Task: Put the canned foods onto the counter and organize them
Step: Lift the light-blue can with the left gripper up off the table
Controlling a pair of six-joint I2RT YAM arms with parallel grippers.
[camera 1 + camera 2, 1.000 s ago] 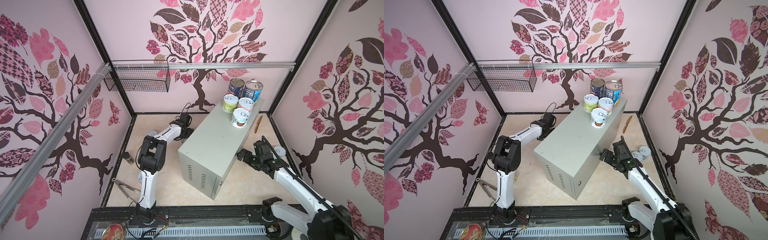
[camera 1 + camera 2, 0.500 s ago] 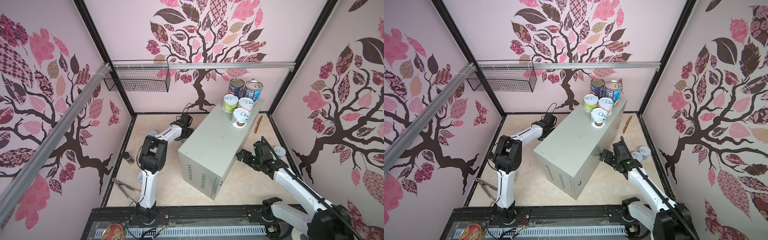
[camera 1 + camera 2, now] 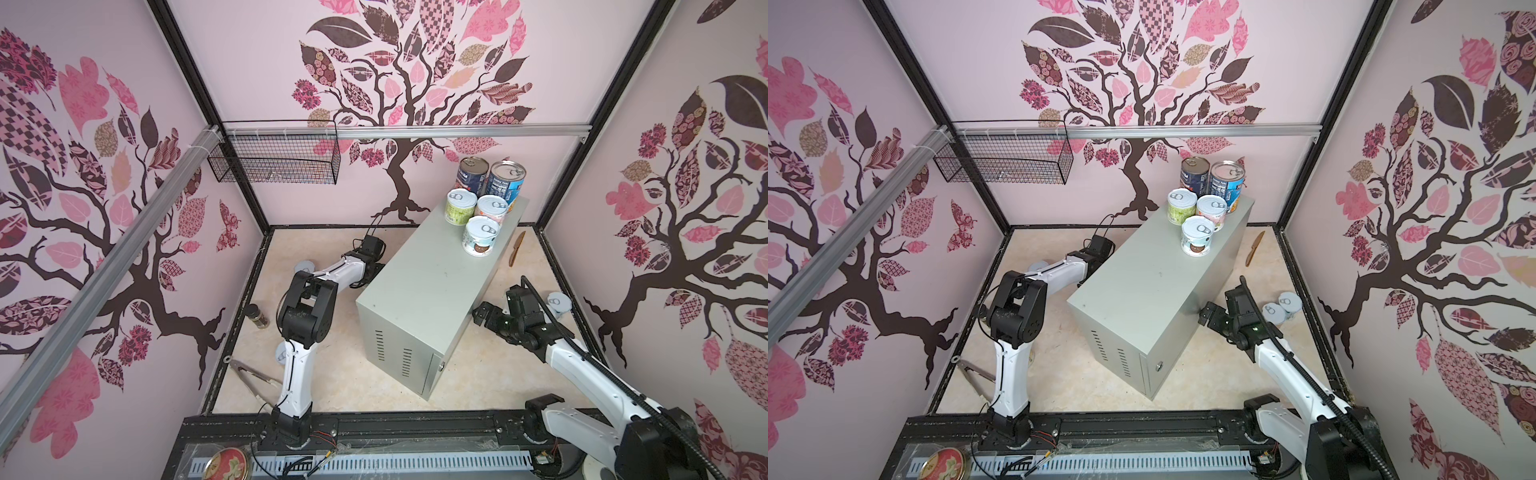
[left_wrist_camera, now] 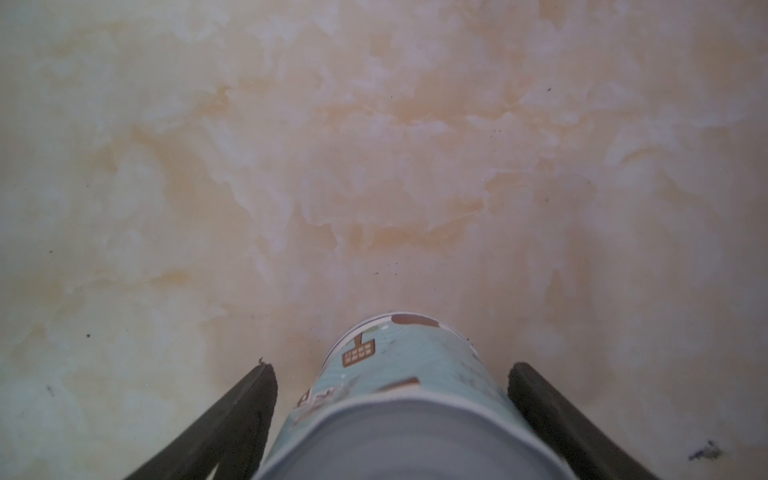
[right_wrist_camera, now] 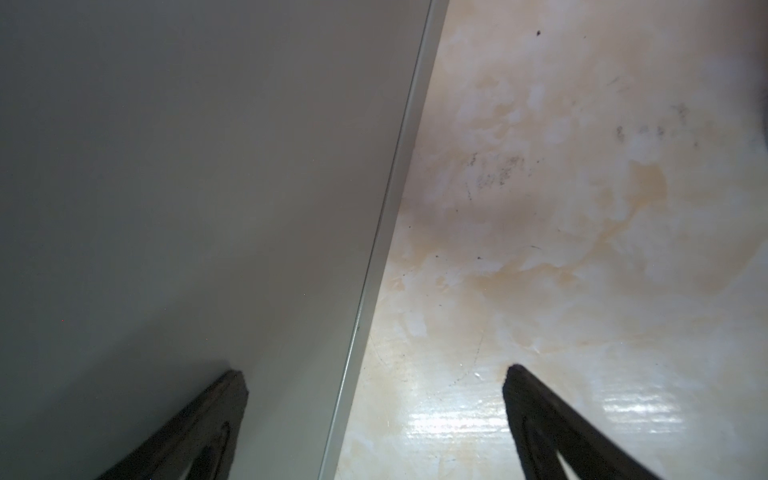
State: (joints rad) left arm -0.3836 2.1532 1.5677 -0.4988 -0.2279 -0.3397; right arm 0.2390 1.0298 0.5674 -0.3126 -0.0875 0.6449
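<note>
The counter [image 3: 432, 282] is a long grey metal box standing slantwise on the floor. At its far end stand two tall dark blue cans [image 3: 473, 174] and three short ones: green [image 3: 460, 206], pink [image 3: 491, 210] and pale blue [image 3: 480, 235]. My left gripper [image 4: 392, 368] is low beside the counter's far left side. It is open around an upright pale blue can [image 4: 407, 374], with a gap at one finger. My right gripper [image 5: 376, 372] is open and empty against the counter's right wall [image 5: 208, 208]. Two cans [image 3: 1273, 312] stand on the floor behind it.
A black wire basket [image 3: 274, 166] hangs on the back left rail. A small brown jar [image 3: 258, 316] and metal tongs [image 3: 253, 374] lie near the left wall. A wooden knife [image 3: 515, 248] lies right of the counter. Another pale lid [image 3: 306, 266] shows behind the left arm.
</note>
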